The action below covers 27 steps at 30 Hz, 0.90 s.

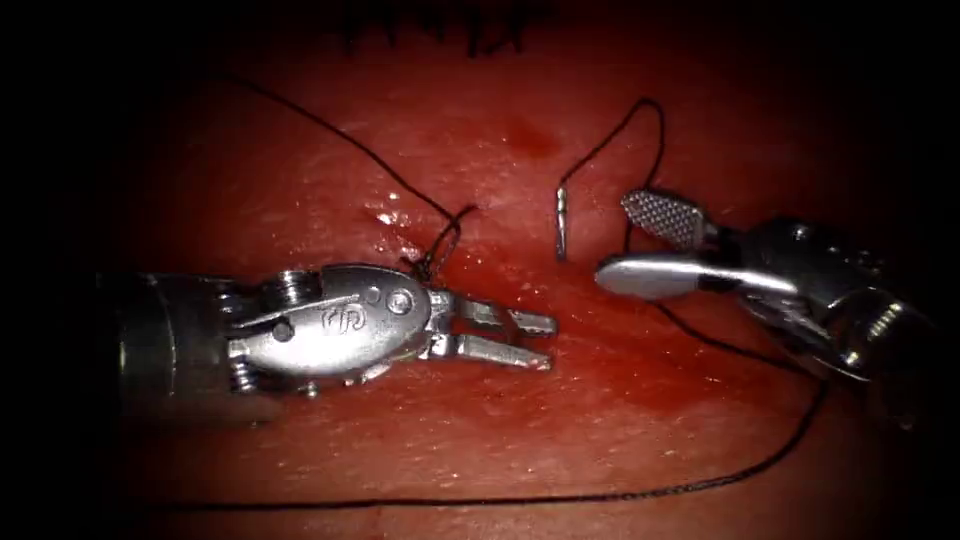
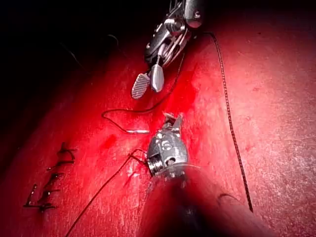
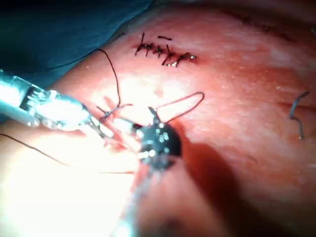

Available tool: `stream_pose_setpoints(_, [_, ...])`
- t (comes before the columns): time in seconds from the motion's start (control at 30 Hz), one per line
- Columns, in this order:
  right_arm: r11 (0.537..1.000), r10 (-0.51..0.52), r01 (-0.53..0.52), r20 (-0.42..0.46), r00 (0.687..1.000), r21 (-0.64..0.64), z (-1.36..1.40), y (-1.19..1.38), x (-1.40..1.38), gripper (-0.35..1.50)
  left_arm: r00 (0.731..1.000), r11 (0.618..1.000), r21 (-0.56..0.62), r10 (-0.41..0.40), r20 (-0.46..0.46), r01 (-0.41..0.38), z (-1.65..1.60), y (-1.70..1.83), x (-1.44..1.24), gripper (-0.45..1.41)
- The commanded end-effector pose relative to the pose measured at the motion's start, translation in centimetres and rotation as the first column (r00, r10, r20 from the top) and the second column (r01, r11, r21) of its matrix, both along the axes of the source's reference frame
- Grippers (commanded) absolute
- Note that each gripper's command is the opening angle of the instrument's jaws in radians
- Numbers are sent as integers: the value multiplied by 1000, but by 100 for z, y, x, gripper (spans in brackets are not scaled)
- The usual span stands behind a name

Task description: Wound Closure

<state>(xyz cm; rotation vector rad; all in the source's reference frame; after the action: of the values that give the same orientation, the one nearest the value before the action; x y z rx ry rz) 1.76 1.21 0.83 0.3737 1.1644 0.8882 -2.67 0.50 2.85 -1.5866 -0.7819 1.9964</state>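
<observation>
The needle (image 1: 562, 224) stands in the tissue (image 1: 600, 420) with a short end sticking out, and thread (image 1: 648, 104) runs from that end up and round behind the right tool. My right tool (image 1: 614, 240) has its jaws spread wide just right of the needle, touching nothing. My left tool (image 1: 550, 342) lies low on the left, jaws slightly apart and empty, its tips below and left of the needle. A second strand (image 1: 340, 135) comes from the upper left into a small loop (image 1: 441, 250) at the tissue above the left tool. The left wrist view has the needle (image 2: 138, 131) between both tools.
A finished row of dark stitches (image 1: 440, 35) sits at the far edge, also in the right wrist view as stitches (image 3: 165, 52). A long slack thread (image 1: 560, 497) trails along the near side of the tissue. Red fluid wets the tissue around the needle.
</observation>
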Motion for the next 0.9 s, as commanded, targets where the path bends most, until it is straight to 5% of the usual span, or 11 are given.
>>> stream_pose_setpoints(0.03, [1000,-21,21,7,1000,-15,5,-4,3,14,1000,998,54,10,2,-10,4,-3,-5,-45])
stream_pose_setpoints(0.1, [994,-102,102,-7,995,-29,1,0,4,25,999,989,138,46,21,-49,-5,-7,1,-45])
stream_pose_setpoints(0.2, [984,-174,174,2,985,-34,-2,1,7,77,998,981,182,62,30,-66,-16,-9,8,-45])
stream_pose_setpoints(0.37, [982,-187,187,21,982,-2,-6,-8,16,86,998,956,286,60,26,-65,-46,-10,15,-45])
stream_pose_setpoints(0.53, [985,-154,153,3,988,76,-9,-13,19,39,997,938,341,44,58,-62,-88,-3,17,-45])
stream_pose_setpoints(0.73, [979,-110,110,-6,994,171,-10,-16,17,10,997,991,129,10,73,-19,-120,5,16,-45])
stream_pose_setpoints(0.77, [968,-77,78,-13,997,238,-11,-16,17,-15,998,998,66,-8,56,5,-126,7,18,-45])
stream_pose_setpoints(0.9, [950,-39,43,-20,999,310,-12,-16,17,61,1000,993,-119,-27,-15,25,-130,8,23,-45])
